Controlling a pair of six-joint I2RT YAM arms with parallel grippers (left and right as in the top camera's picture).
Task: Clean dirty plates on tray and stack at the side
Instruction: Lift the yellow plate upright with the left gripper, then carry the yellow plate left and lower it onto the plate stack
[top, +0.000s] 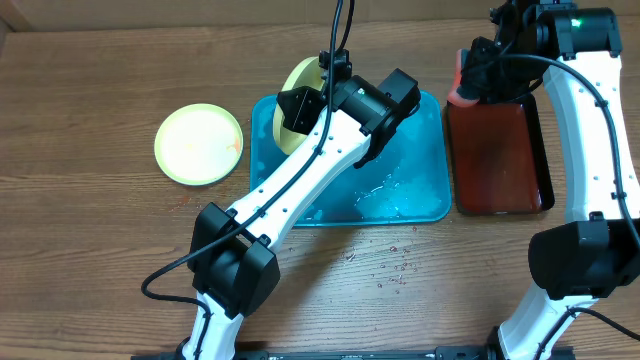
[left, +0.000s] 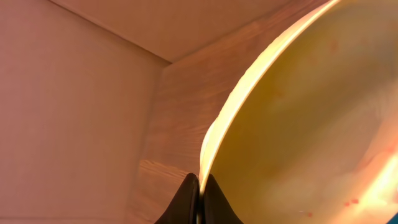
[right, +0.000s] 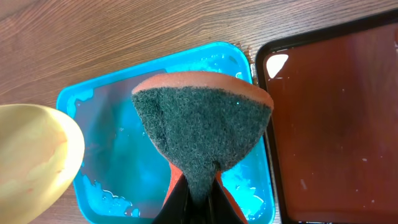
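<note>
yellow-green plate (top: 300, 75) held over the teal tray (top: 420, 200)
overhead: left claw (top: 322, 72) clenched on the tilted yellow-green plate above the tray's far-left corner; second plate (top: 198, 143) lies on the counter (top: 100, 250). left wrist: fingers (left: 186, 202) pinch the rim. right wrist: right claw (right: 199, 199) grasps a green-faced sponge (right: 202, 118) beside the dark red tray (right: 336, 112).

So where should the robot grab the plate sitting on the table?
Grab the plate by its rim, probably on the edge facing the blue tray. It lies flat, so only the raised rim gives something to pinch, coming low from that side.
</note>
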